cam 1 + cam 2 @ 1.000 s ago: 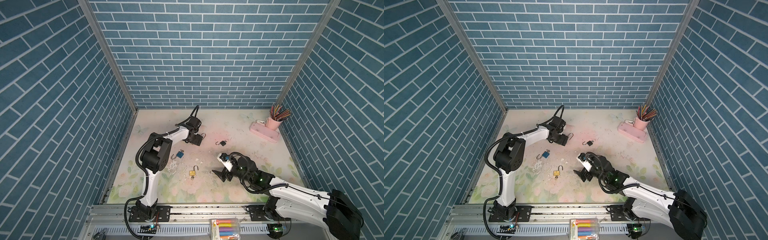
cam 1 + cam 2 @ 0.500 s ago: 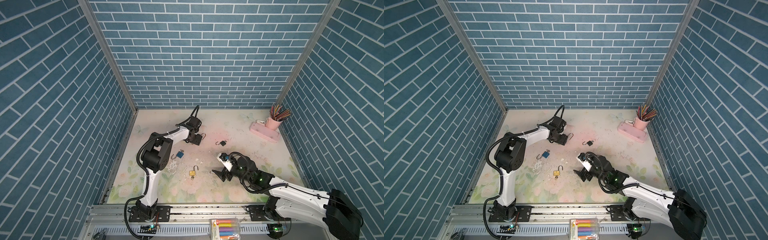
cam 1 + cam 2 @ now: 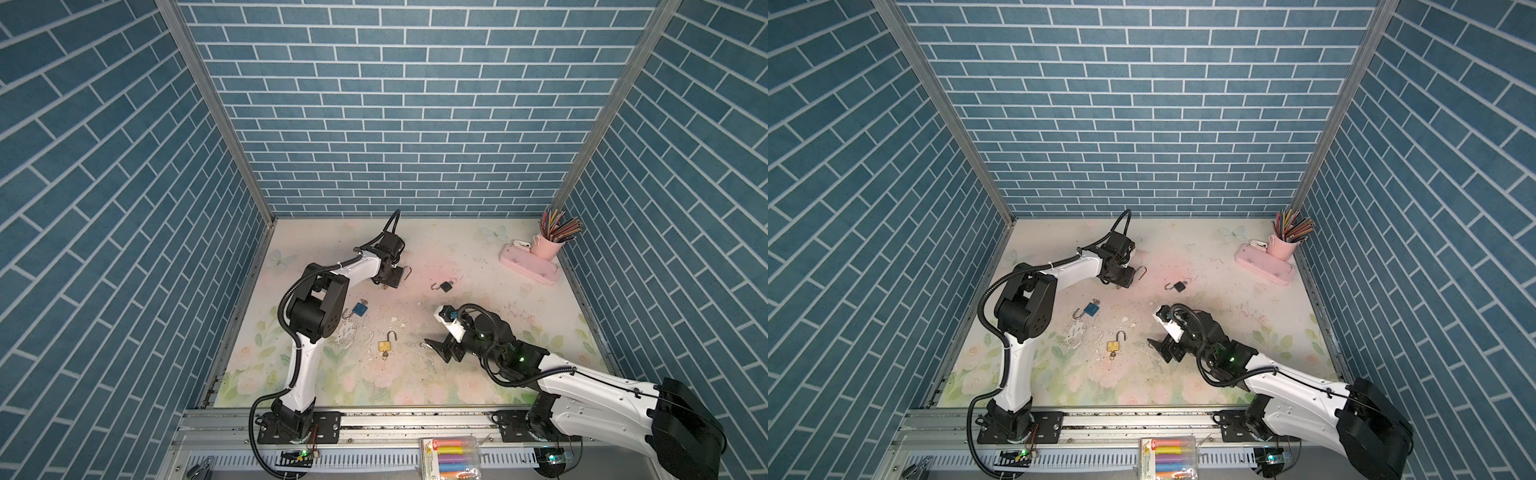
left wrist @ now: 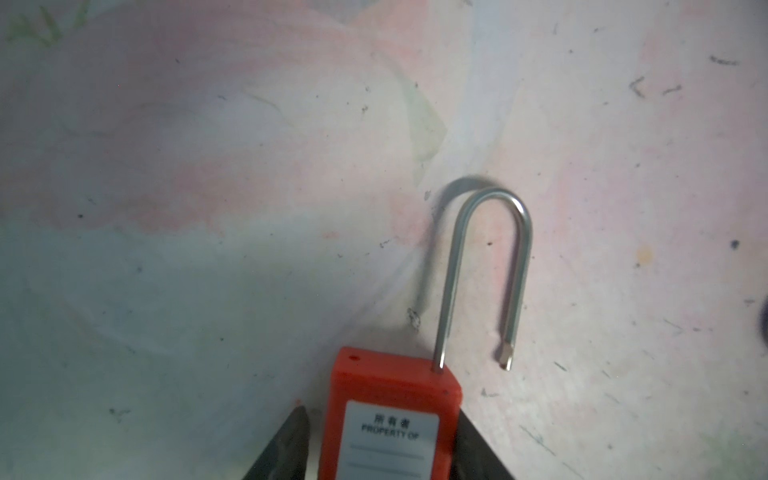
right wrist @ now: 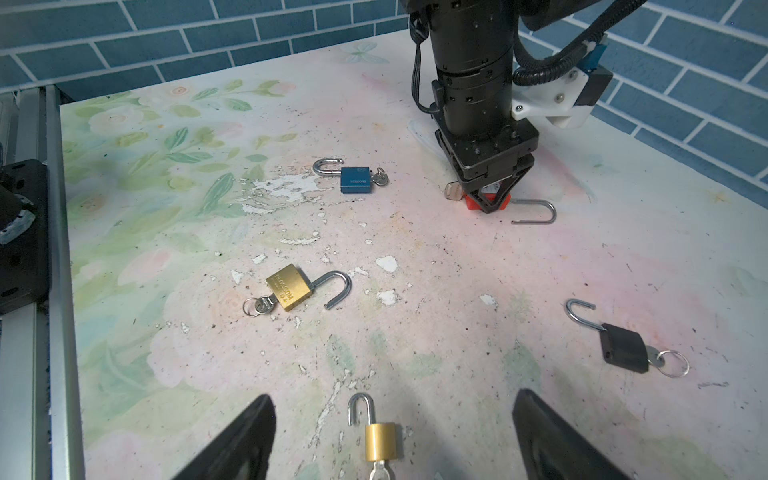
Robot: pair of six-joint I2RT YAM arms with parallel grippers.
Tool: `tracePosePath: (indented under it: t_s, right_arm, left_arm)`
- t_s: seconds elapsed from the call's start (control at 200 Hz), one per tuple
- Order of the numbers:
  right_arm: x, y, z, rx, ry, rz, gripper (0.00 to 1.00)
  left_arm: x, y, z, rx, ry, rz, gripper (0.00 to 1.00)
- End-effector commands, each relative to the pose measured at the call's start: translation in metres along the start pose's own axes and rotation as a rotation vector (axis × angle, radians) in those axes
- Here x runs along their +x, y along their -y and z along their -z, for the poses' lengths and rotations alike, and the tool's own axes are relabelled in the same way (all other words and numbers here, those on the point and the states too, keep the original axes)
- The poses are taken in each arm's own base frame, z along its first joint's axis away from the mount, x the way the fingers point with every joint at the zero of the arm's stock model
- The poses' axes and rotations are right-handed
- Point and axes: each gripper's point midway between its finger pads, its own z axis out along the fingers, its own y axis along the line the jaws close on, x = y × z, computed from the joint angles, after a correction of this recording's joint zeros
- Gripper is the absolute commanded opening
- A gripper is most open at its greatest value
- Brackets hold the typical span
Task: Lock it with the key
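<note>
A red padlock [image 4: 390, 419] with a white label lies on the floral table, its long steel shackle [image 4: 486, 274] swung open. My left gripper [image 4: 380, 411] stands over it with the body between the jaws: one finger touches the lock's side, the other is a sliver away. In the right wrist view the same gripper [image 5: 492, 193] straddles the red padlock [image 5: 486, 202], and a key head [image 5: 453, 192] sticks out beside it. My right gripper [image 5: 395, 397] hangs open above a small gold padlock [image 5: 380, 440] with its key in it.
A blue padlock [image 3: 359, 308], a brass padlock [image 3: 384, 345] and a black padlock [image 3: 446, 286] lie open with keys in them between the arms. A pink cup of pencils [image 3: 548, 245] and a pink case [image 3: 530, 269] sit at the back right.
My left gripper's jaws have narrowed around the red padlock. Both arms otherwise stay where they were.
</note>
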Motion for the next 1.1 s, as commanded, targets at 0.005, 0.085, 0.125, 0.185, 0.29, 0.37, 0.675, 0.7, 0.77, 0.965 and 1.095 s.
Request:
tracePosePath:
  t_s: [0.005,0.085,0.125,0.185,0.29,0.37,0.675,0.7,0.77,0.965,1.095]
  right_arm:
    - [-0.016,0.003,0.0,0.014,0.03,0.019,0.9]
    - [-0.016,0.003,0.001,0.017,0.029,0.019,0.89]
    - [-0.017,0.003,0.001,0.018,0.031,0.019,0.89]
    - [-0.018,0.005,0.001,0.025,0.033,0.018,0.89]
    - [-0.03,0.014,0.005,0.077,0.072,-0.021,0.89]
    - [-0.046,0.025,0.012,0.138,0.122,-0.05,0.89]
    - [-0.106,0.074,0.047,0.314,0.188,-0.249,0.85]
    - [-0.108,0.077,0.049,0.321,0.176,-0.272,0.84]
    - [-0.113,0.082,0.057,0.337,0.153,-0.334,0.83]
    - [-0.112,0.075,0.075,0.295,0.132,-0.455,0.84]
    - [-0.101,0.074,0.09,0.297,0.154,-0.669,0.83]
  left_arm:
    - [0.0,0.002,-0.004,-0.015,-0.014,-0.018,0.52]
    - [0.0,0.002,-0.004,-0.017,-0.015,-0.024,0.48]
    - [0.002,0.002,-0.004,-0.018,-0.02,-0.025,0.46]
    - [0.003,0.003,-0.004,-0.018,-0.022,-0.029,0.39]
    - [0.001,0.002,0.003,-0.028,-0.008,-0.032,0.26]
    - [-0.006,0.008,0.015,-0.033,0.031,-0.051,0.2]
    - [-0.05,0.049,0.118,0.017,0.368,-0.228,0.0]
    - [-0.052,0.052,0.126,0.036,0.398,-0.241,0.0]
    - [-0.051,0.062,0.145,0.09,0.462,-0.293,0.0]
    - [-0.023,0.085,0.172,0.198,0.53,-0.543,0.0]
    - [0.01,0.1,0.19,0.271,0.585,-0.757,0.0]
